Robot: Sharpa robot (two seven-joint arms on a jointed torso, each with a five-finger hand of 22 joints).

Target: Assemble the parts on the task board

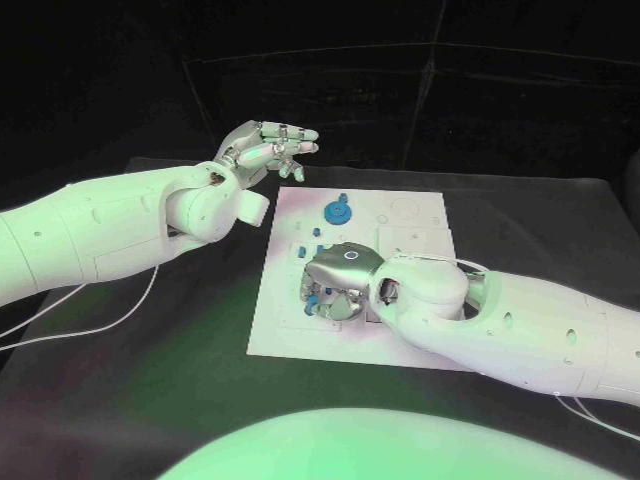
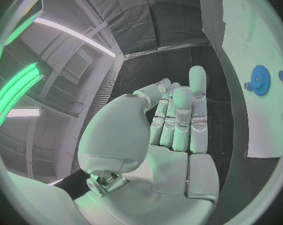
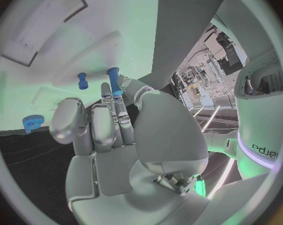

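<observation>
On the flat white task board [image 1: 407, 215], a toothed blue gear [image 1: 340, 211]

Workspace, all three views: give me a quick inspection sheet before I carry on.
Surface: black table.
Job's things: white task board; blue gear near its far edge; small blue parts mid-board.
Clutter: nothing seen.
Hands: left hand raised beyond the board's far left corner, holding nothing; right hand down on the board, fingers at a blue peg, grip unclear.
Cables: white cable under left arm.
Surroundings: dark backdrop.
</observation>
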